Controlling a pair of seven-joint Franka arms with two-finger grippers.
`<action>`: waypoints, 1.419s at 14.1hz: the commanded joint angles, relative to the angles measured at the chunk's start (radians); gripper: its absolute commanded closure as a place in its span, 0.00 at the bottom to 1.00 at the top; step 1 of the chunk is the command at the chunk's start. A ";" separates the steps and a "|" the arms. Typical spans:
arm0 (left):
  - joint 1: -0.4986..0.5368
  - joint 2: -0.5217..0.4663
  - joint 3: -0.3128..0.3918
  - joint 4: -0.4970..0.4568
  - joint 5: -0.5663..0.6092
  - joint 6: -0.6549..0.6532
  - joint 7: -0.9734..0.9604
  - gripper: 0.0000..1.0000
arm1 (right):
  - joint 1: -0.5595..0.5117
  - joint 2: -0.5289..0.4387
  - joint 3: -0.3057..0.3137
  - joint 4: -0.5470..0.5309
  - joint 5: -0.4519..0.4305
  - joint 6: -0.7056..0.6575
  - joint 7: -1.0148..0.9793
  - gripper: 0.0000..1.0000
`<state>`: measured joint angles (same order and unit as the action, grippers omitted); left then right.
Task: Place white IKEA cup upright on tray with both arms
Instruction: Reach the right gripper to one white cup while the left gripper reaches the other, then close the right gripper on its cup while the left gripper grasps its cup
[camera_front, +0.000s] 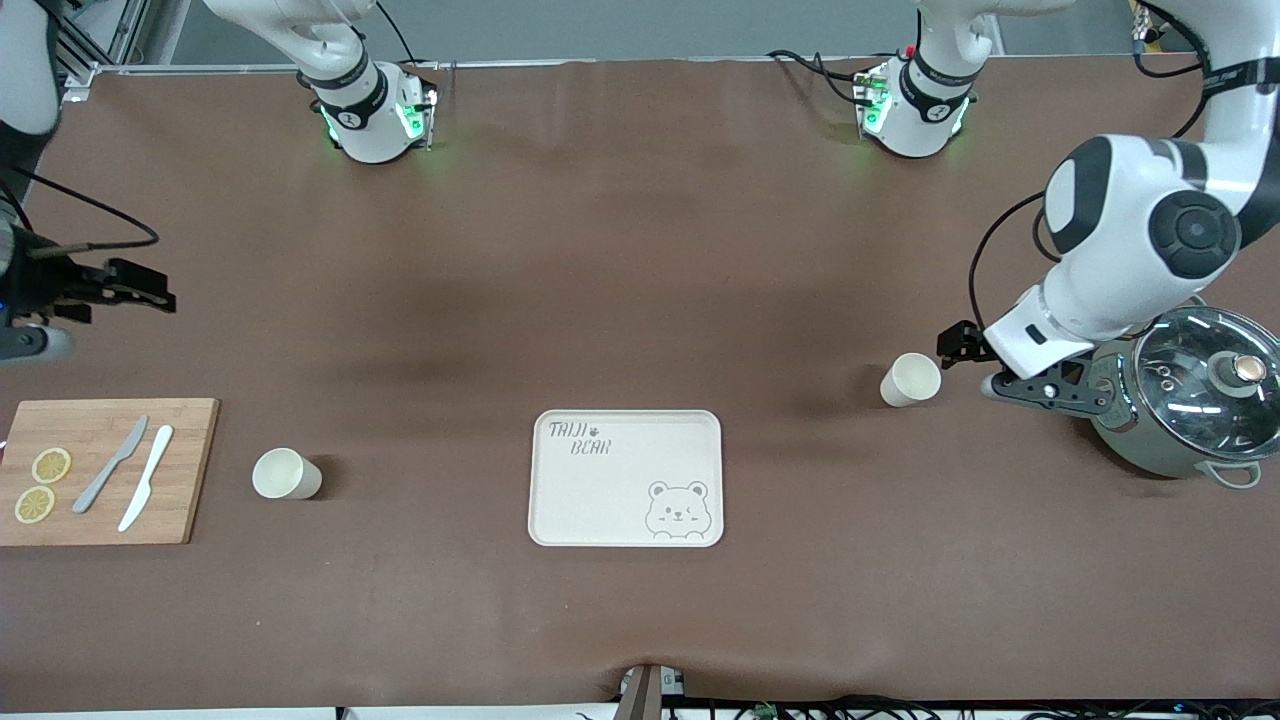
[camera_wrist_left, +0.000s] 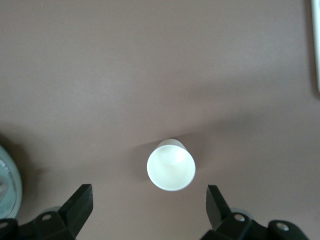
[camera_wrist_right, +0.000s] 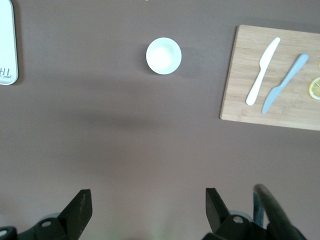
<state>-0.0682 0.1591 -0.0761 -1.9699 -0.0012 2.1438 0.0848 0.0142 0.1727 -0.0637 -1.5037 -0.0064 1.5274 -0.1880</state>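
While both arms are seen raised above the brown table, nothing is held by either.

Tray: the cream tray (camera_front: 625, 478) is laid flat at the table's centre, toward the front camera's edge; in the front view its grey lettering is read at 10 o'clock on its face and its bear drawing at 5 o'clock. One edge of it is caught in the right wrist view (camera_wrist_right: 7, 42) and a sliver in the left wrist view (camera_wrist_left: 317, 47).

Cup by left arm: a white cup (camera_front: 909, 380) (camera_wrist_left: 170, 165) is stood upright, mouth up, toward the left arm's end, at 2 o'clock from the tray in the front view.

Cup by right arm: a second white cup (camera_front: 286, 473) (camera_wrist_right: 163, 56) is stood upright between the tray and the cutting board (camera_front: 105, 470).

Left gripper: the left gripper (camera_front: 960, 345) (camera_wrist_left: 150, 202) is held well above its cup, fingers spread wide and gripping nothing.

Right gripper: the right gripper (camera_front: 150, 290) (camera_wrist_right: 149, 206) is held over bare table, well apart from the second cup, fingers parted and empty.

Board: two knives (camera_front: 130, 475) and lemon slices (camera_front: 42, 485) are laid on it.

Pot: a lidded pot (camera_front: 1190, 405) is stood at the left arm's end.
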 joint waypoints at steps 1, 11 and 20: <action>0.014 -0.035 -0.004 -0.128 -0.019 0.140 0.039 0.00 | 0.027 0.063 -0.001 0.005 0.002 0.040 0.018 0.00; 0.050 0.109 -0.004 -0.282 -0.019 0.519 0.108 0.00 | 0.056 0.261 -0.001 -0.090 0.069 0.396 0.044 0.00; 0.050 0.188 -0.005 -0.300 -0.017 0.636 0.113 0.00 | 0.055 0.441 -0.001 -0.089 0.068 0.684 0.032 0.00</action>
<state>-0.0226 0.3499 -0.0759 -2.2506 -0.0012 2.7465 0.1715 0.0719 0.6020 -0.0636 -1.6007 0.0551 2.1945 -0.1607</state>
